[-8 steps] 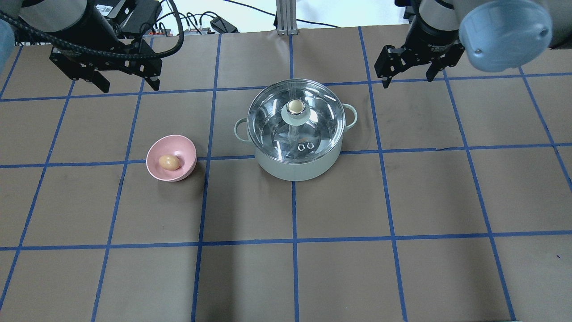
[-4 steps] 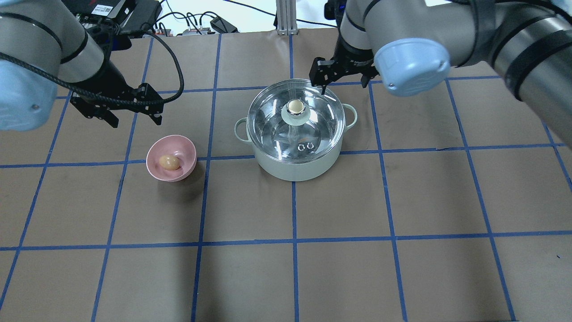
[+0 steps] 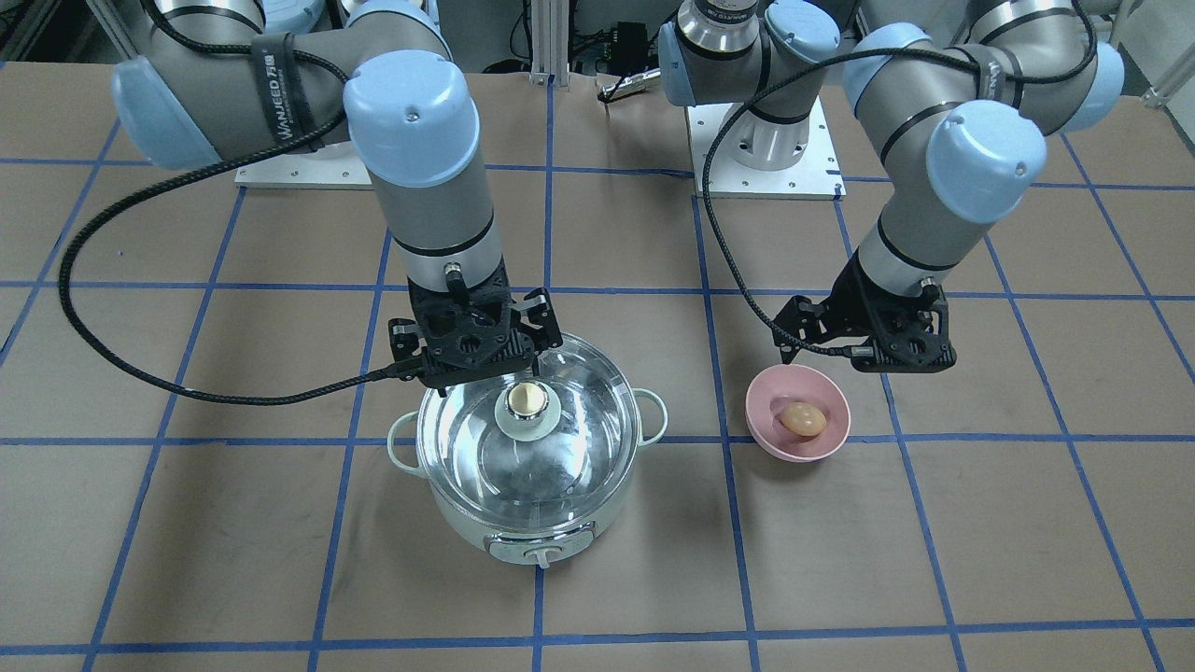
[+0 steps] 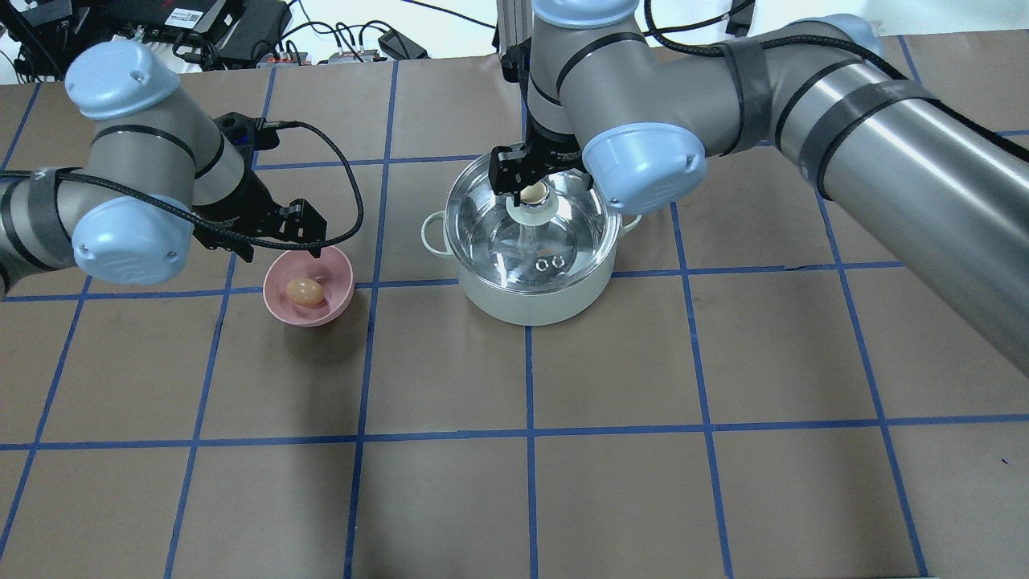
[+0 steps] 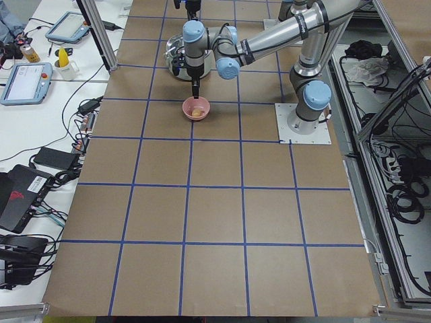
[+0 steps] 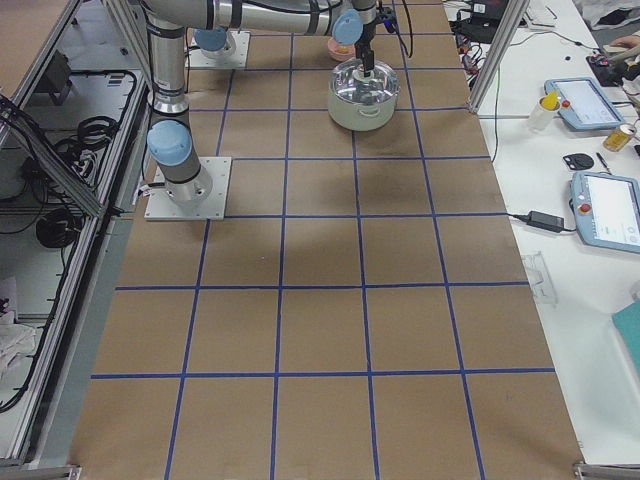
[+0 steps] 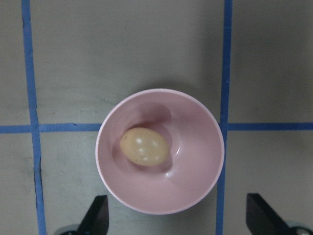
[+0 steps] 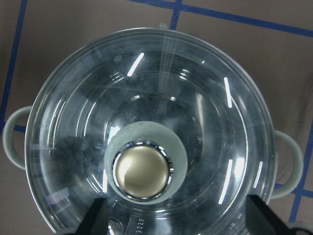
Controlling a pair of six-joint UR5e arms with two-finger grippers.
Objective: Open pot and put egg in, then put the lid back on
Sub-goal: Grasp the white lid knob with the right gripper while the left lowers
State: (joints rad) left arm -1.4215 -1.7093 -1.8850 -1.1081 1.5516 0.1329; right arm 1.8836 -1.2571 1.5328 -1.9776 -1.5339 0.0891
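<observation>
1. Brown paper table (image 4: 683, 498) with a blue tape grid (image 4: 526, 433) stretches wide nearward.
2. Round mint pot (image 4: 530, 304) sits centre, its glass lid (image 4: 580, 233) on. The right gripper (image 3: 481, 366) is spread wide above the beige knob (image 4: 530, 191).
3. Smooth tan egg (image 4: 305, 291) lies in a pink bowl (image 4: 339, 277), left of the pot. The left gripper (image 4: 280, 246) is spread above it.

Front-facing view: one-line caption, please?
Right end effector open above the lid on the pot; left end effector open over the bowl holding the egg.
</observation>
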